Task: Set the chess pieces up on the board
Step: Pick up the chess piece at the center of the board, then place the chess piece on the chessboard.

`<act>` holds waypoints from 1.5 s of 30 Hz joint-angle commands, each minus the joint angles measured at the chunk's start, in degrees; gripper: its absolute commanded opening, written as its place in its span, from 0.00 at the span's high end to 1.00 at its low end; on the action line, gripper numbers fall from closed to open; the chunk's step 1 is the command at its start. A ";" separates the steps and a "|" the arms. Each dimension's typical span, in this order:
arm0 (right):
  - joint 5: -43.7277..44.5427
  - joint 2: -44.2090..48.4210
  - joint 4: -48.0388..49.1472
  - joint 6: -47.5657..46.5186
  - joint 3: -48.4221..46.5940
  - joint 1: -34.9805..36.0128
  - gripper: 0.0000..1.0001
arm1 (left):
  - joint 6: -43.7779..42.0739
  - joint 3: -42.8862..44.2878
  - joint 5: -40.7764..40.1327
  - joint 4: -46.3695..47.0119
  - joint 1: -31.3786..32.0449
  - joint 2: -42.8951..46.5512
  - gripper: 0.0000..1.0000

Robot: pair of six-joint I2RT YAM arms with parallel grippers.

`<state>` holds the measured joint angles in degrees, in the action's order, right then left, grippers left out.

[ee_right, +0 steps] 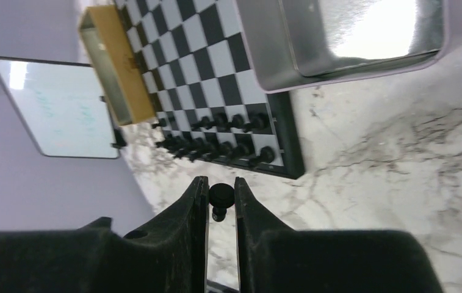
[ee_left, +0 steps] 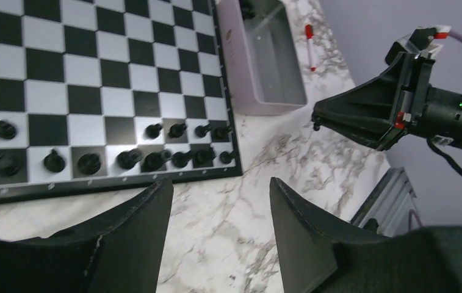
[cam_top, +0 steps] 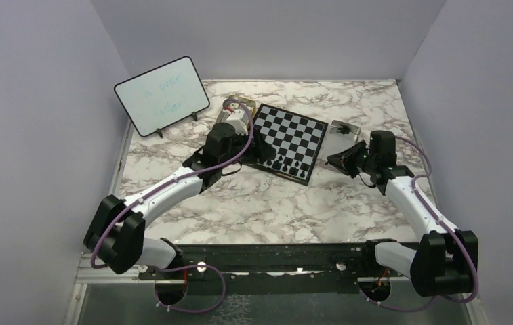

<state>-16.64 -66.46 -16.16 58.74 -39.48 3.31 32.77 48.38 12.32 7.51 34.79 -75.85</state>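
Now right of the flat black-and-white checkered chessboard (cam_top: 294, 128), the right gripper (ee_right: 221, 181) pinches a tiny black pawn (ee_right: 221, 196); the left gripper (ee_left: 221, 186) gapes empty.

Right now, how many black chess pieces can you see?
About 16 black chess pieces: eight in the board's edge row, five in the next row, one pinched in the right gripper, a couple in the silver tin. Crowded ones may hide others.

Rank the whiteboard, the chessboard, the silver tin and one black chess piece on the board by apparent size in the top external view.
1. whiteboard and chessboard: too close to rank; the left arm hides a chessboard corner.
2. silver tin.
3. black chess piece, by far the smallest.
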 commanded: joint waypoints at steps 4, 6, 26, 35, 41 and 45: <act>-2.44 3.06 9.32 17.27 -0.34 0.14 0.83 | 2.88 8.98 -7.37 13.79 8.91 -10.04 0.43; -1.90 3.17 10.11 19.48 -0.62 0.12 0.82 | 3.28 10.58 -8.31 16.54 10.53 -12.74 0.47; -2.52 2.47 17.29 29.89 -1.46 0.12 0.82 | 3.87 20.83 -7.20 24.66 15.93 -25.75 0.68; -3.47 2.80 19.01 31.26 0.01 0.14 0.83 | 3.32 23.51 -7.94 24.66 15.93 -28.33 0.70; -3.53 2.67 19.18 31.08 -0.28 0.12 0.83 | 2.87 24.87 -8.08 24.66 15.93 -29.64 0.70; -3.67 2.40 19.41 31.18 -0.27 0.13 0.83 | 2.28 25.33 -8.69 24.66 15.97 -30.08 0.69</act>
<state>-18.98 -64.29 1.34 89.17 -39.48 3.31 36.21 71.53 5.13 30.44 50.39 -105.19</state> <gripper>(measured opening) 0.211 0.302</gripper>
